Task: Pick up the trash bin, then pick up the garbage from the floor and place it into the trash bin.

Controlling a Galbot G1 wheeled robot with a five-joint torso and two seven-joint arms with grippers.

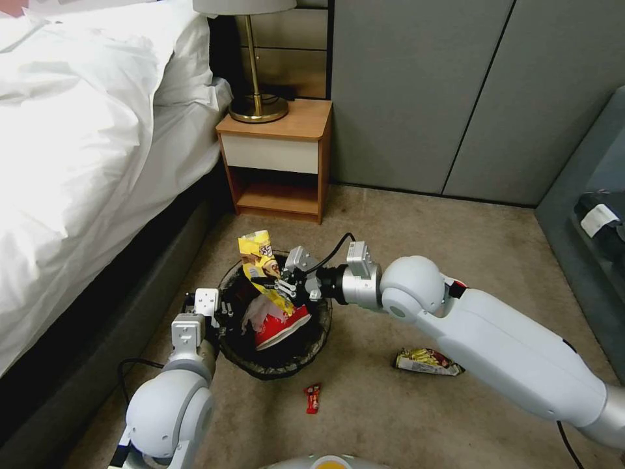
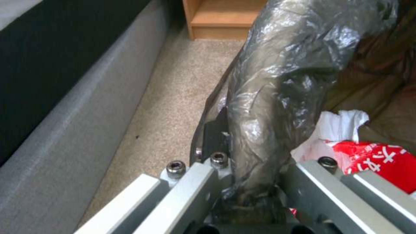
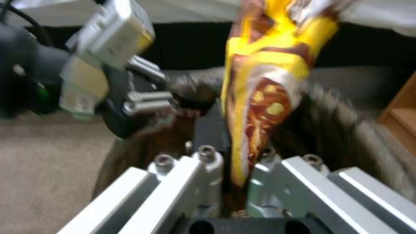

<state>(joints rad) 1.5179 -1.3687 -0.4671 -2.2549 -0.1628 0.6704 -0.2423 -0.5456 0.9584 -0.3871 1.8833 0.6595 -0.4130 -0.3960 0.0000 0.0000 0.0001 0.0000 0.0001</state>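
The trash bin (image 1: 277,352) sits on the carpet (image 1: 403,417) beside the bed (image 1: 84,163), near the nightstand (image 1: 277,159). The left gripper (image 1: 218,306) is pinched on the bin's rim at the side nearest the bed; in the left wrist view its fingers (image 2: 216,162) press a bunched fold of the dark bag (image 2: 277,97) between them. The right gripper (image 1: 281,284) hangs over the bin's mouth, pressed together on a yellow snack wrapper (image 1: 260,260) that stands up out of the fingers.

The wrapper looks light, thin and crinkly, with a slick film surface; it will probably flop and slide, so a pinch across a flattened part, as here, seems the sound hold. The bin looks light as well, but the loose bag over its rim is soft and slippery, so a grip there may take plastic without much of the stiff wall. A crumpled red-and-white cup (image 1: 283,329) and white tissue (image 1: 257,316) lie inside it; both would crush easily.

On the carpet, a second wrapper (image 1: 426,360) lies just beside the right arm's forearm, and a small red wrapper (image 1: 312,397) lies near the bin's front edge.

The bin's wall is hidden under the bag. Whether the bin touches the carpet or is lifted cannot be told. The second wrapper's far end is covered by the arm, and the right wrist view is smeared, so the wrapper's print cannot be read.
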